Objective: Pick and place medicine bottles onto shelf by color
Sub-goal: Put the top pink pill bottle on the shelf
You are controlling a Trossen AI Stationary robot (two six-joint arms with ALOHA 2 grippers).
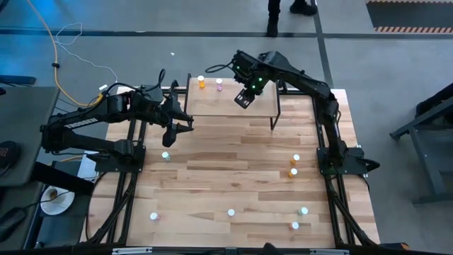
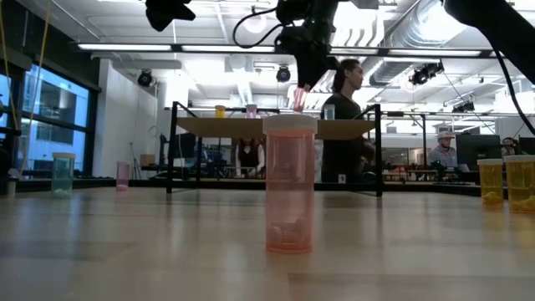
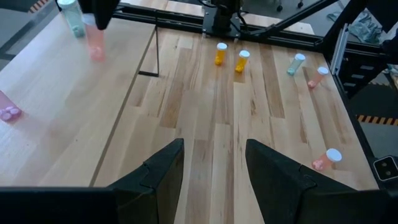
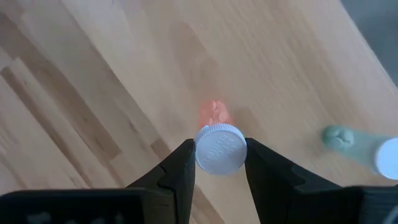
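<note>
The shelf (image 1: pixel 212 103) stands at the table's far edge. An orange bottle (image 1: pixel 202 83) and a pink bottle (image 1: pixel 219 85) stand on it, and so does a teal bottle (image 4: pixel 348 142). My right gripper (image 4: pixel 219 149) hangs over the shelf, shut on a pink bottle (image 2: pixel 298 99) just above the shelf top. My left gripper (image 3: pixel 214 168) is raised over the table's left part, open with nothing between its fingers. More medicine bottles stand on the table: two orange ones (image 3: pixel 221 54), two teal ones (image 3: pixel 296 64) and three pink ones (image 3: pixel 326 160). My right gripper pinches the pink bottle's white cap (image 4: pixel 201 153) between its two fingers, one on either side of the cap. The fingers come from above, pointing down. The bottle hangs upright below them, its pink body (image 4: pixel 214 114) over the shelf's wood.
Bottles are scattered over the table's right and near parts, among them a teal one (image 1: pixel 165 156) by the left arm and a pink one (image 2: pixel 289 184) near the front edge. The shelf's black legs (image 1: pixel 274 113) stand on the table. A person (image 2: pixel 347 109) is beyond the far edge.
</note>
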